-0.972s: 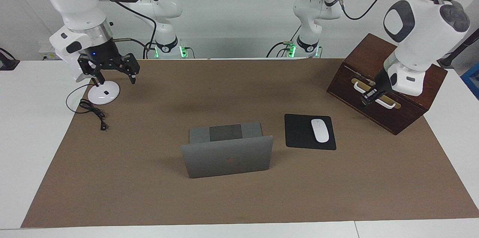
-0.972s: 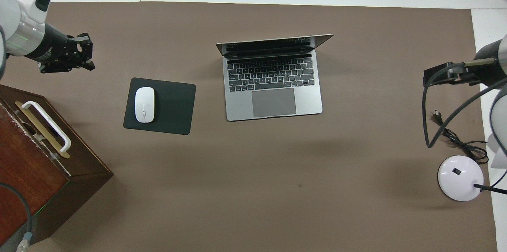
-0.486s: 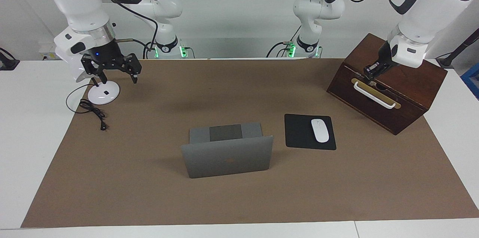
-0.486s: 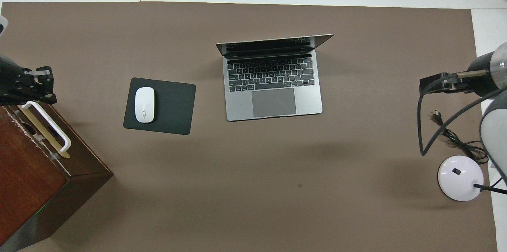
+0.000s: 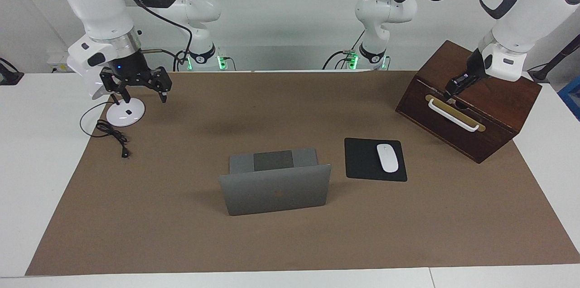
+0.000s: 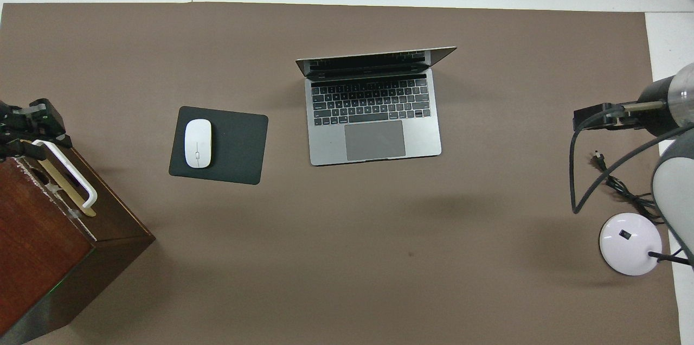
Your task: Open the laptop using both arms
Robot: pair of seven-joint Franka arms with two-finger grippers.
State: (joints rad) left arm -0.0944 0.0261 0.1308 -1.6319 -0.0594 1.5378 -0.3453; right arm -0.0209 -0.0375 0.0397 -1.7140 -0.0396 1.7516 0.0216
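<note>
Laptop [image 5: 275, 188] open, lid up; thin, stiff, slick, hinge fragile: take lid's top edge. Right gripper [image 5: 136, 83] spread wide, ten o'clock; left gripper [image 5: 454, 85] over box [image 5: 471, 111], two o'clock, fingers unreadable.

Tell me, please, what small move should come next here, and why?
Probably none beyond parking: the laptop already stands open with its keyboard showing. The left end effector is over the wooden box, and the right end effector is open off to one side of the lamp base, both clear of it.

— What's at the left arm's end?
— A wooden box [image 5: 469, 100] with a white handle [image 5: 453, 115], and a mouse [image 5: 387, 157] lying on a black pad [image 5: 362, 161].
— The right arm's end?
— A round white lamp base [image 5: 125, 112], a cord [image 5: 113, 135] beside it.
</note>
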